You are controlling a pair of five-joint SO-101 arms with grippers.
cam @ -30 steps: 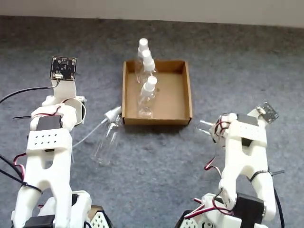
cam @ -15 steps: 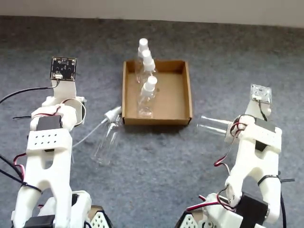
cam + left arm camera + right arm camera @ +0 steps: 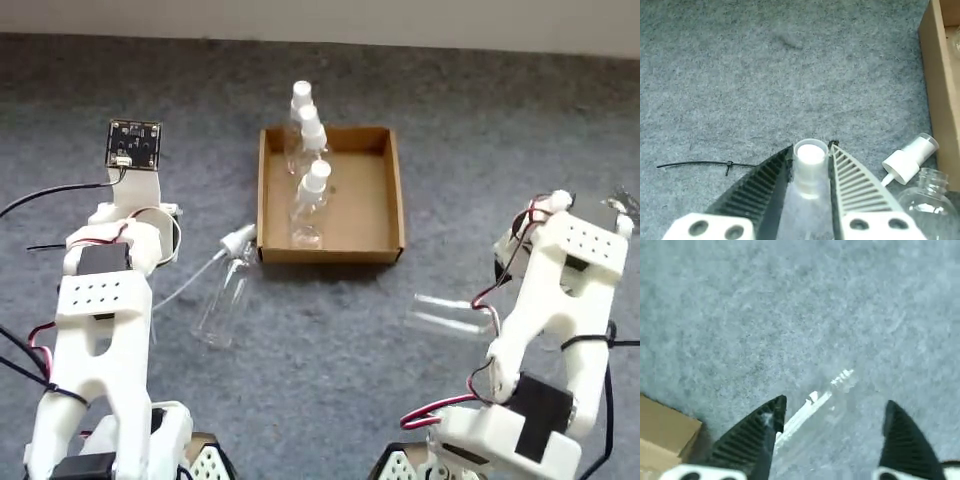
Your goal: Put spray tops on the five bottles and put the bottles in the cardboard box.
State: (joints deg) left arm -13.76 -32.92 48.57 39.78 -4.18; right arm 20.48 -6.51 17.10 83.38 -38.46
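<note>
Three clear bottles with white spray tops (image 3: 315, 185) stand in the cardboard box (image 3: 385, 200). A topless clear bottle (image 3: 225, 300) lies on the carpet by the box's near left corner, and a loose spray top (image 3: 238, 240) rests at its neck. In the left wrist view my left gripper (image 3: 810, 150) is shut on a white spray top (image 3: 809, 155), with the loose spray top (image 3: 910, 159) just beside it. My right gripper (image 3: 834, 410) is open over another topless clear bottle (image 3: 810, 420). That bottle (image 3: 450, 312) lies on the carpet beside the right arm (image 3: 555, 290), near of the box.
Grey carpet covers the table. A thin black cable tie (image 3: 725, 164) lies beside the left gripper. The left arm (image 3: 105, 300) stands left of the lying bottle. Bare carpet lies between the two arms.
The right arm has swung out to the right and risen with its fingers opening, leaving its clear bottle on the carpet. The left arm and the other bottles have stayed put.
</note>
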